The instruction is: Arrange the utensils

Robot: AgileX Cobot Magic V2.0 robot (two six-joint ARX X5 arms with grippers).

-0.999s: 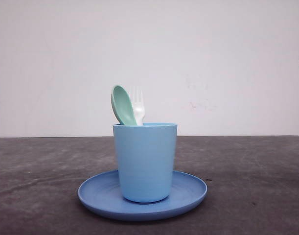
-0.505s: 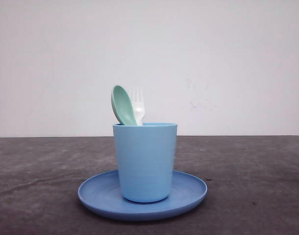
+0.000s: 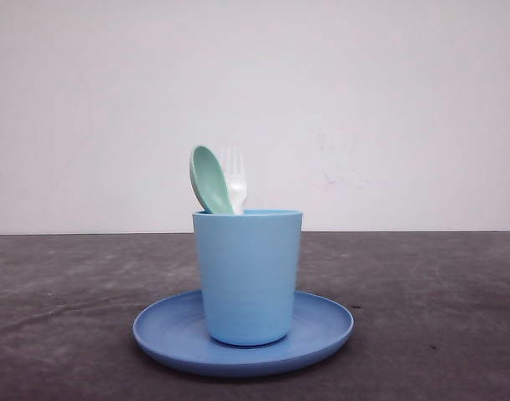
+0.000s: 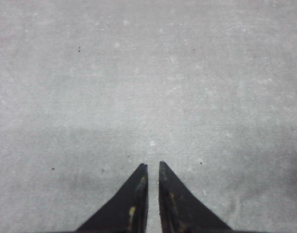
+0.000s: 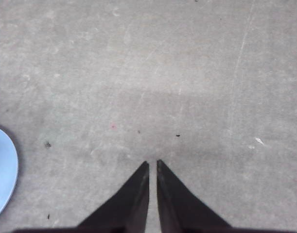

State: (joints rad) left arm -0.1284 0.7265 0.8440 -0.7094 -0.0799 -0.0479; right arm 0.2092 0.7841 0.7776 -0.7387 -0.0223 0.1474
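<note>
In the front view a mint-green spoon (image 3: 208,178) and a white fork (image 3: 235,179) stand upright together in a light-blue cup (image 3: 247,276), heads above its rim. The cup stands on a round blue plate (image 3: 321,327) at the table's middle. My left gripper (image 4: 152,165) hangs over bare grey table, its black fingers nearly together with nothing between them. My right gripper (image 5: 152,163) is likewise shut and empty above bare table, with the blue plate's edge (image 5: 2,172) off to one side.
The dark grey table (image 3: 438,301) runs wide on both sides of the plate. A plain white wall (image 3: 388,109) stands behind it.
A dark shape at the front view's upper right edge two seconds ago has gone. The cup, plate, spoon and fork have not moved.
</note>
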